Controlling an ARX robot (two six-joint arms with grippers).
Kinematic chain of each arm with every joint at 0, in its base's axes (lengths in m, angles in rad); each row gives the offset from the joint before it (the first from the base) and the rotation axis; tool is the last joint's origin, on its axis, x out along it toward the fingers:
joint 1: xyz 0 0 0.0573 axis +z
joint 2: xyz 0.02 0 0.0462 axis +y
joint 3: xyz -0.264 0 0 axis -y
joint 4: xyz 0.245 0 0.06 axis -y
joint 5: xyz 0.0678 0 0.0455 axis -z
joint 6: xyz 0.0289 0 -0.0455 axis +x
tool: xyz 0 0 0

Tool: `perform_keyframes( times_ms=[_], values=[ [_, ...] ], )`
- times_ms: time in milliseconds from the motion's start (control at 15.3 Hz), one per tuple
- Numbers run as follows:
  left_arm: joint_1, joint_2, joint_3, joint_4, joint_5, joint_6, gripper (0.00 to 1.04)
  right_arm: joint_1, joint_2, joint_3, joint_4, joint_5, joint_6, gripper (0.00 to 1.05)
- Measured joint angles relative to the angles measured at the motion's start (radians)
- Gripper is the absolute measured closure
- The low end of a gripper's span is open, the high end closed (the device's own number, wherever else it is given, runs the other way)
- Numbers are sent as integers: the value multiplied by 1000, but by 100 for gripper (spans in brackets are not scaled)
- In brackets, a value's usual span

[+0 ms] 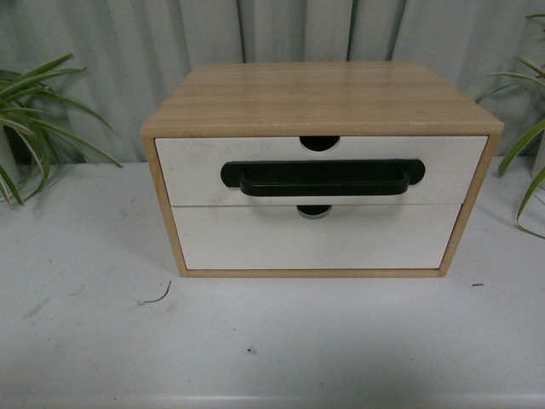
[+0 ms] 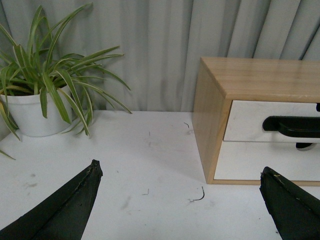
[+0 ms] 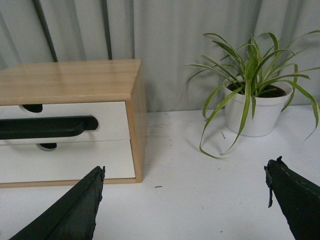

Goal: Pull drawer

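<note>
A light wooden cabinet stands on the white table. Its upper drawer has a white front, a long black bar handle and a semicircular notch in its top edge; it sits shut, flush with the frame. In the left wrist view the drawer lies ahead and to one side of my open left gripper. My open right gripper hovers over bare table beside the drawer. Neither gripper shows in the front view.
Below sits a plain white drawer front without a handle. A potted plant stands left of the cabinet, another on its right. A grey curtain hangs behind. A small curled wire scrap lies on the table.
</note>
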Motion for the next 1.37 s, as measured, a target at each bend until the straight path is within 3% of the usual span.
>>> perform_keyframes(
  times_ms=[1370],
  values=[
    [0, 0, 0, 0, 0, 0, 7, 0, 0, 0, 0, 0, 0, 6]
  ],
)
